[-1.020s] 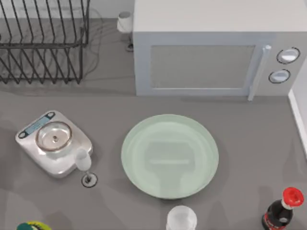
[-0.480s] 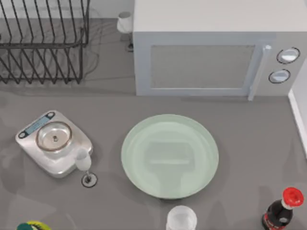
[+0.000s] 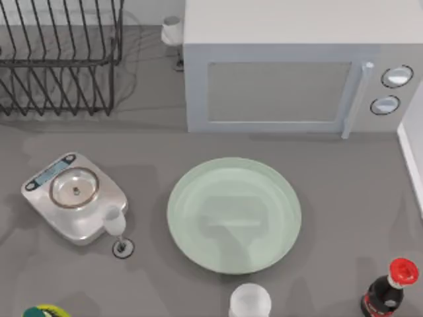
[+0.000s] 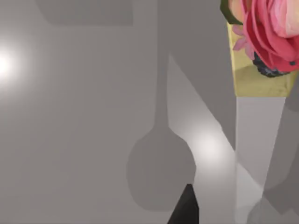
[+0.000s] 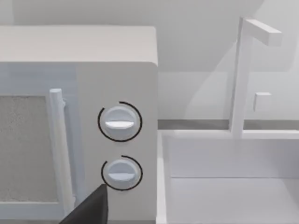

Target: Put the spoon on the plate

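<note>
The pale mint-green plate (image 3: 234, 214) lies flat in the middle of the grey table, with nothing on it but soft shadows. The spoon is out of view. A dark piece of my left gripper (image 4: 186, 207) hangs over bare grey tabletop, near a pink flower in a yellow holder (image 4: 261, 46). A dark piece of my right gripper (image 5: 88, 207) is in front of the microwave's two round knobs (image 5: 119, 122).
A white microwave (image 3: 291, 72) stands behind the plate and a black dish rack (image 3: 59, 56) at the back left. The silver scale (image 3: 73, 195) and a small wine glass (image 3: 116, 228) are left of the plate. A whitish cup (image 3: 250, 301) and a red-capped bottle (image 3: 390, 287) stand along the front edge.
Only the faint shadows on the table and across the plate have shifted a little. No object has moved.
</note>
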Action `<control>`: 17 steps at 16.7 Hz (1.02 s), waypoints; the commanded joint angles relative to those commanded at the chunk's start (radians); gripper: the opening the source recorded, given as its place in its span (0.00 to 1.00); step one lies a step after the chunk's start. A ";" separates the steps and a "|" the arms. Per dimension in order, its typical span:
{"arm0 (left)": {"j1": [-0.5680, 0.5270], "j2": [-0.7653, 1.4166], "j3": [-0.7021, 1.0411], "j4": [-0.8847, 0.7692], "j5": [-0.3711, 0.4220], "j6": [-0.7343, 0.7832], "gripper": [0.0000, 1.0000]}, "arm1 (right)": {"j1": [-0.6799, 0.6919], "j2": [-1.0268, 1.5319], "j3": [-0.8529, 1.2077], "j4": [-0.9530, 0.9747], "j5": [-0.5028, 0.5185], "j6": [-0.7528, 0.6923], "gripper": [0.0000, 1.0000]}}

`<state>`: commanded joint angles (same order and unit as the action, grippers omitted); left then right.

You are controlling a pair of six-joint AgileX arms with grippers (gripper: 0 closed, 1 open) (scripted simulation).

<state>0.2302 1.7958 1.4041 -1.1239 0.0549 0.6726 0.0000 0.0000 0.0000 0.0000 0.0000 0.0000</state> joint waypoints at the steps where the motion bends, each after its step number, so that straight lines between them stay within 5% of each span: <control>1: -0.052 0.017 0.024 -0.008 0.010 0.019 0.00 | 0.000 0.000 0.000 0.000 0.000 0.000 1.00; 9: -0.588 0.223 0.245 -0.088 0.063 0.168 0.00 | 0.000 0.000 0.000 0.000 0.000 0.000 1.00; 17: -0.992 0.392 0.422 -0.060 -0.017 0.138 0.00 | 0.000 0.000 0.000 0.000 0.000 0.000 1.00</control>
<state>-0.7614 2.1873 1.8261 -1.1837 0.0377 0.8105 0.0000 0.0000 0.0000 0.0000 0.0000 0.0000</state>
